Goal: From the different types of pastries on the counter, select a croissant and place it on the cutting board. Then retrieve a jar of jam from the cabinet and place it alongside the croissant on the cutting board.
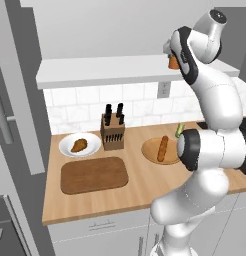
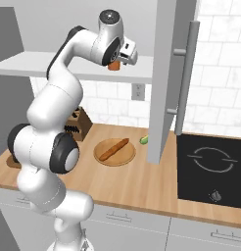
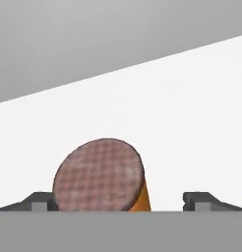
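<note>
The jar of jam (image 3: 99,178), orange with a greyish-brown lid, stands inside the cabinet (image 1: 95,70) on its pale shelf floor. My gripper (image 3: 118,201) is open around it; the left fingertip touches the jar and the right one stands apart from it. From the base views the jar (image 2: 113,66) pokes out under my raised hand (image 1: 173,59). The croissant (image 1: 79,145) lies on a white plate (image 1: 92,148) at the counter's left. In front of that plate the dark cutting board (image 1: 94,175) is bare. The long roll (image 1: 162,148) rests on a round tan plate (image 2: 123,158).
A knife block (image 1: 113,131) stands behind the board. A small yellow-green object (image 2: 144,139) lies by the tan plate. The open cabinet door (image 2: 166,73) with its bar handle hangs just right of my hand. A black cooktop (image 2: 210,166) sits at the right.
</note>
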